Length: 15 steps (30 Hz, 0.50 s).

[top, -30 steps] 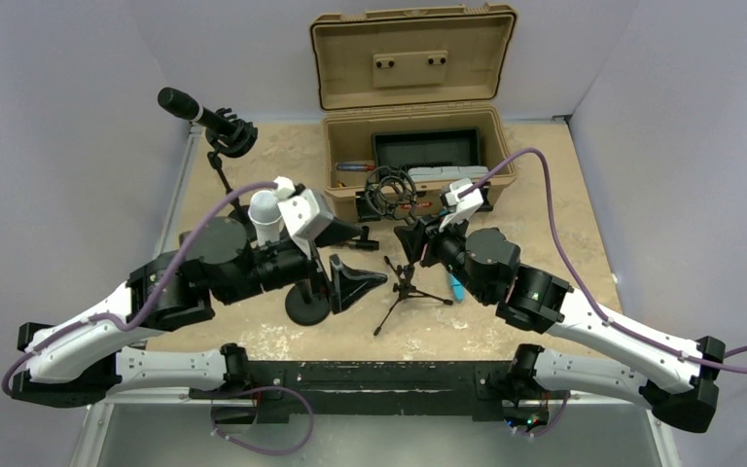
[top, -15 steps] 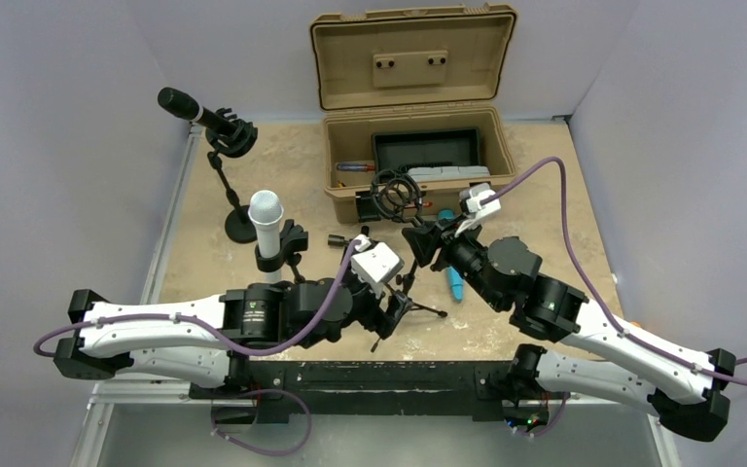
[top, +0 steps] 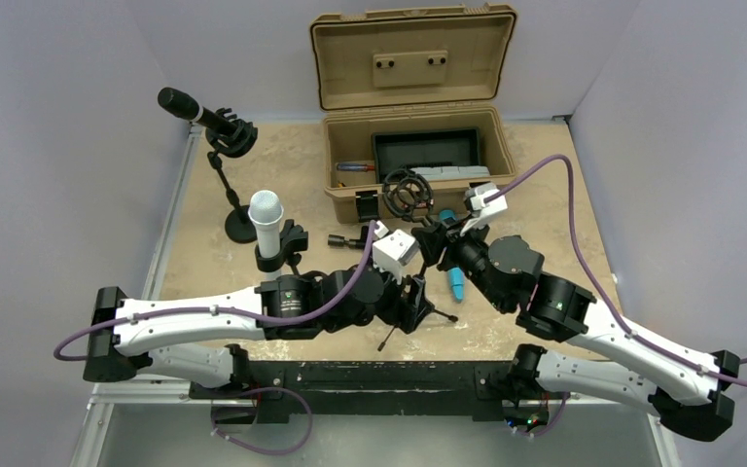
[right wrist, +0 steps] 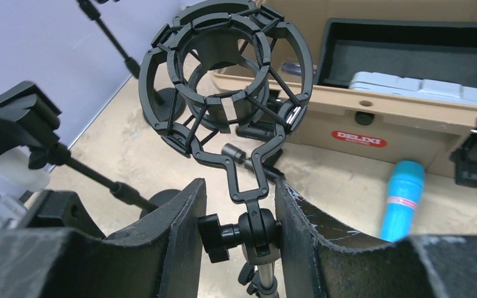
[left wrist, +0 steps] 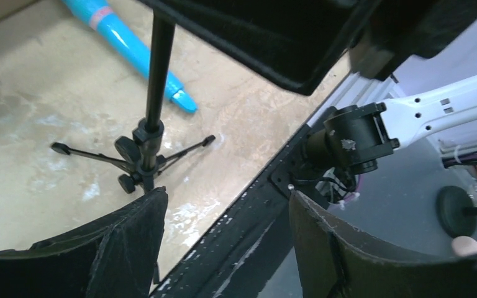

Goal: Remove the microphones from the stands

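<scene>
Right gripper (right wrist: 239, 186): clamped on the swivel joint of the tripod stand (left wrist: 144, 158), under the shock mount (right wrist: 223, 74), frame centre. Left gripper (left wrist: 227, 208): jaws apart, gripping nothing, beside the tripod's feet. Blue microphone (top: 455, 282) lies on the table (top: 545, 195), just right of the tripod. White microphone (top: 266, 216) stands upright, left of centre.

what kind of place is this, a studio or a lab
Probably a robot lab test cell, not a studio: plain grey walls box in the table, two arms bolted at its near edge, microphones on stands beside an open tan case.
</scene>
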Each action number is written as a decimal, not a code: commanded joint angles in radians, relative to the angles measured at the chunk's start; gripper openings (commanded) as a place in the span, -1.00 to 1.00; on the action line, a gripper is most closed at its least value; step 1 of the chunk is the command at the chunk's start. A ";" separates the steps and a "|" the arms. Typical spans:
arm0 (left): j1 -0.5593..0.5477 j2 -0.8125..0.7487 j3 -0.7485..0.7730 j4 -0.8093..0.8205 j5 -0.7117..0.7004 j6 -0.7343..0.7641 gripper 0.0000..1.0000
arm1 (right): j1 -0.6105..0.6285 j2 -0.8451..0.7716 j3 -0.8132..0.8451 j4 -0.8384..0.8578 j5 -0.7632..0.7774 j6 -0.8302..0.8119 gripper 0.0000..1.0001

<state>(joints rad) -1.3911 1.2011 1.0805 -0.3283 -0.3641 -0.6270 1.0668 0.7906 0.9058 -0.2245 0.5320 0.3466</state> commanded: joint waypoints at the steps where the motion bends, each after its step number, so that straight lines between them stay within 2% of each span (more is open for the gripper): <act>1: 0.035 0.034 -0.025 0.106 0.134 -0.109 0.37 | 0.002 -0.052 0.094 0.010 0.094 0.042 -1.00; 5: 0.100 0.065 -0.078 0.199 0.241 -0.195 0.32 | 0.003 -0.077 0.103 -0.017 0.126 0.035 -1.00; 15: 0.138 0.190 -0.026 0.263 0.312 -0.228 0.25 | 0.002 -0.122 0.124 -0.052 0.161 0.019 -1.00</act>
<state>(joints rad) -1.2671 1.3621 1.0096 -0.1581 -0.1146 -0.8192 1.0668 0.6964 0.9466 -0.3271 0.6434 0.3618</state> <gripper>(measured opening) 0.631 0.396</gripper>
